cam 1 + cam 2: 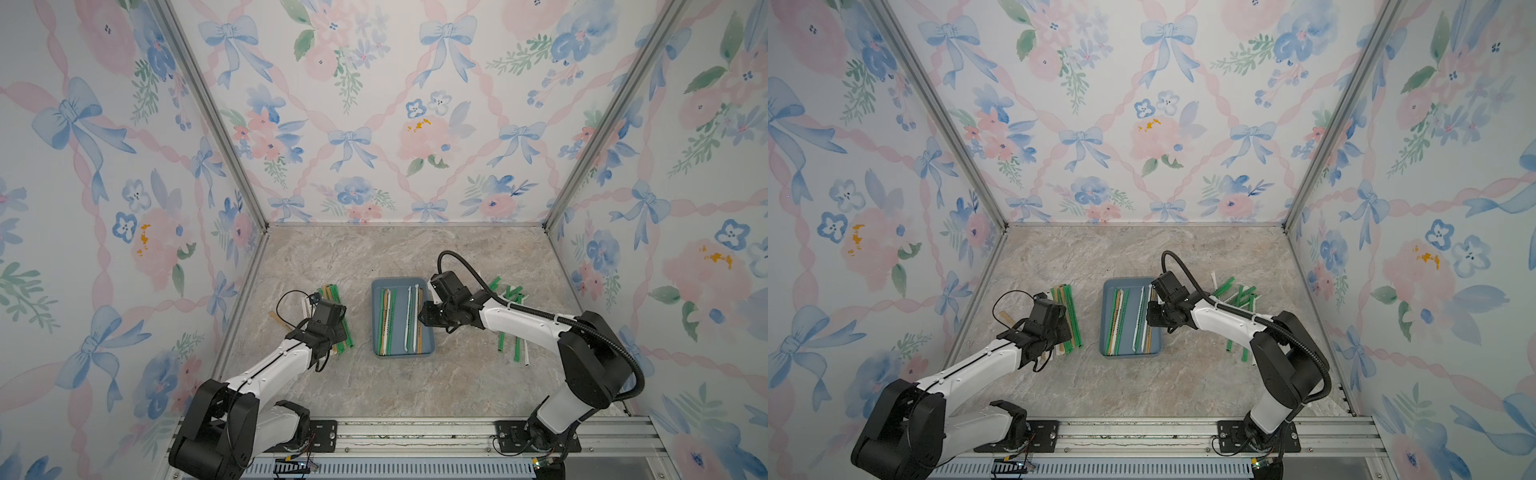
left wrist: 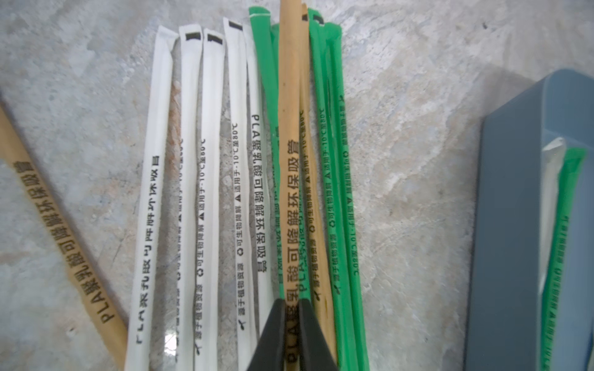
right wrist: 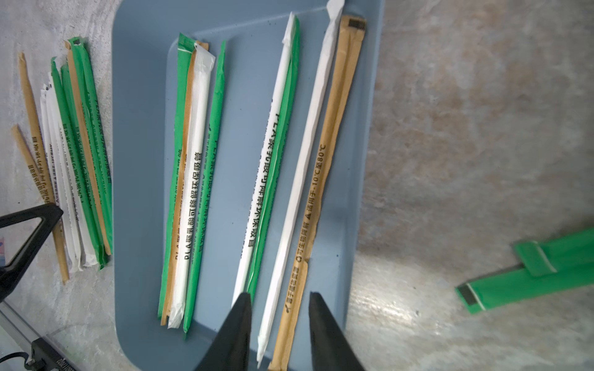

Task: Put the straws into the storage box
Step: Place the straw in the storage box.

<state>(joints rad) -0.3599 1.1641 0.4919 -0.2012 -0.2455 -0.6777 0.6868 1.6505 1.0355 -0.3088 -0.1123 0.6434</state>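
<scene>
- Only the left wrist view shows the left gripper (image 2: 291, 302) pinched tight on one tan straw (image 2: 289, 144), which lies atop the loose straws (image 2: 209, 160) on the marble tabletop (image 2: 418, 160).
- Only the right wrist view shows the right gripper (image 3: 279, 294), its jaws partly spread and gripping nothing, above a white and a tan straw lying in the storage box (image 3: 141, 160).
- In both top views the fingertips are hidden beneath the wrists, and the right arm (image 1: 519, 322) covers part of the right-hand heap (image 1: 519, 345).
- The storage box sits mid-table between two heaps and holds about eight straws lengthwise: green, white and tan.
</scene>
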